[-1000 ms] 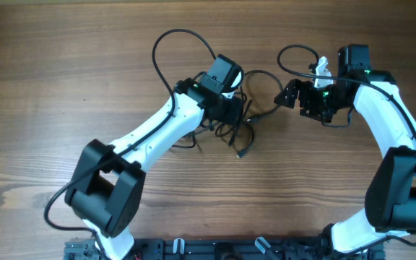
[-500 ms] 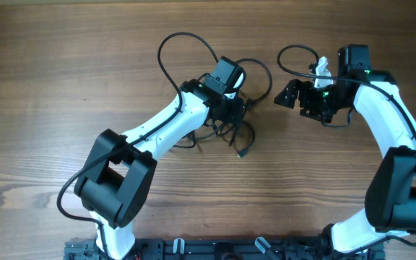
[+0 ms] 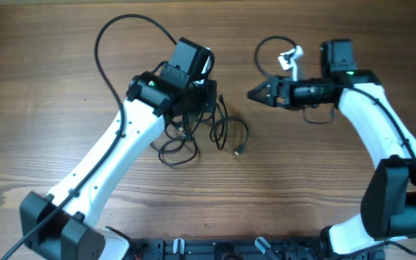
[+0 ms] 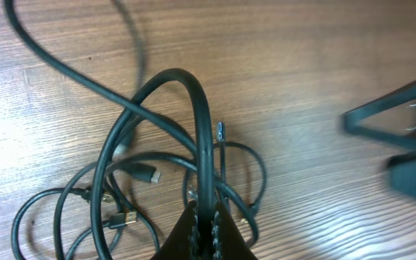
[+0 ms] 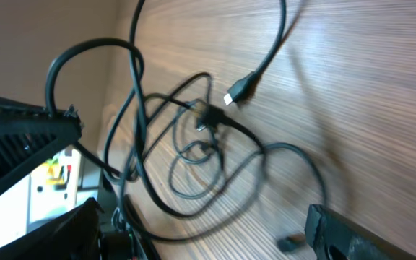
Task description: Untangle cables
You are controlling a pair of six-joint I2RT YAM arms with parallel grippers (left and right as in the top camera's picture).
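The cables [image 3: 186, 141] lie as a loose tangle of thin black loops on the wooden table, below my left gripper [image 3: 208, 107]. One small plug [image 3: 238, 151] rests at the tangle's right edge. In the left wrist view my left gripper [image 4: 206, 232] is shut on a raised loop of cable [image 4: 202, 123]; a silvery plug [image 4: 148, 174] and another plug end [image 4: 220, 131] lie beneath. My right gripper [image 3: 256, 94] is open and empty, to the right of the tangle and pointing at it. In the right wrist view it [image 5: 204, 242] faces the cables [image 5: 193, 144], with a plug [image 5: 237, 92] beyond them.
The left arm's thicker black wire [image 3: 118, 32] arcs over the table at the back left. The right arm's wire [image 3: 266, 50] loops at the back, by the gripper's white camera mount. The left gripper's body [image 5: 20, 141] fills the left of the right wrist view.
My left arm has swung left and dragged the cable tangle with it. My right gripper has moved left toward the tangle; the loop that reached toward it has pulled away.
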